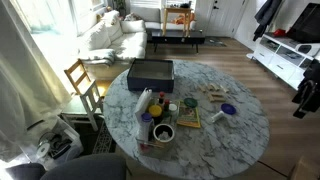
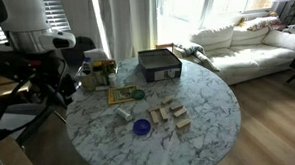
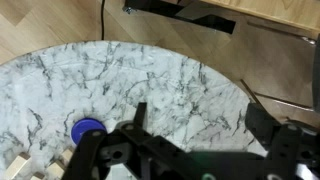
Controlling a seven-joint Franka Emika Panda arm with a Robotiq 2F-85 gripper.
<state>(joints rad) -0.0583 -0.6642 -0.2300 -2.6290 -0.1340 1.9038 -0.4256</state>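
Observation:
My gripper (image 3: pixel 205 125) is open and empty, its two dark fingers spread above the bare marble top of the round table (image 3: pixel 170 70), near the table's edge. In an exterior view it hangs as a dark shape beside the table's rim (image 1: pixel 306 95). The nearest things are a small blue round dish (image 3: pixel 88 130) and pale wooden blocks (image 3: pixel 30 165), at the lower left of the wrist view. Both exterior views show the blue dish (image 1: pixel 229 110) (image 2: pixel 141 127) and the blocks (image 1: pixel 213 93) (image 2: pixel 169 114).
A dark box (image 1: pixel 150 72) (image 2: pixel 159 62) stands at the table's far side. Bottles and cups (image 1: pixel 155 115), a yellow packet (image 2: pixel 121 95) and a white cup (image 2: pixel 124 114) crowd one side. A wooden chair (image 1: pixel 82 80), white sofa (image 2: pixel 241 43) and low cabinet (image 1: pixel 290 55) surround the table.

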